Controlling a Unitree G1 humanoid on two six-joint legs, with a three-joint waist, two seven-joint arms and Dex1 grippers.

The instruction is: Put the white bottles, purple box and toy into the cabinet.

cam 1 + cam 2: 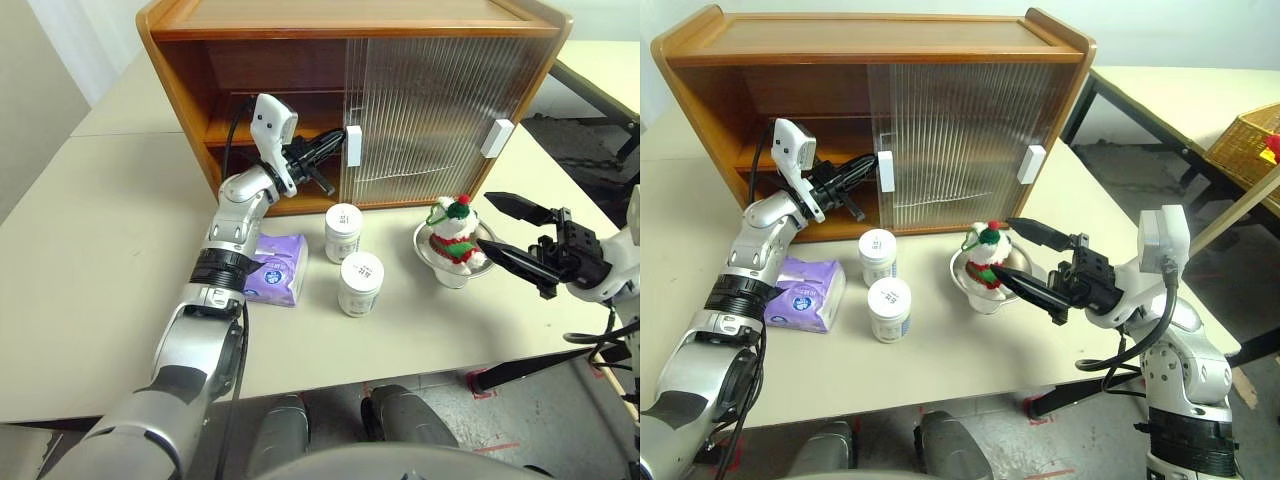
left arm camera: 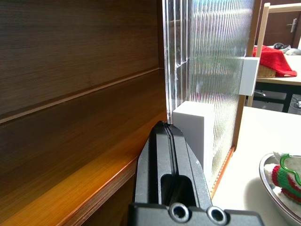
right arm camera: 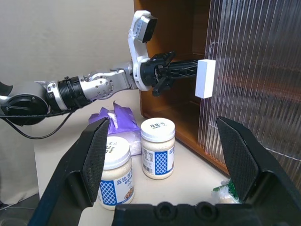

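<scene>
Nothing is stowed yet: you have all four items outside the cabinet, on the table in front of it. The two white bottles stand upright just beside one another near the middle of the table, one closer to the cabinet's front, the other toward the near edge. The purple box lies to their left, partly under your left forearm. The toy sits in a shiny metal bowl to the right of the bottles.

Judged from this, you are at the door-opening step. Your left gripper has its fingers clenched together with nothing between them, tips at the white handle on the left edge of the ribbed sliding door. The cabinet's left half stands open, both shelves bare as far as visible; the right half is covered.

Your right gripper hangs with its fingers spread wide and holding nothing, just beside the bowl, over the table.

Obstructions: the left arm crosses the open bay and overhangs the box. A second white handle sits at the cabinet's right end. A basket stands on another table, well apart.
</scene>
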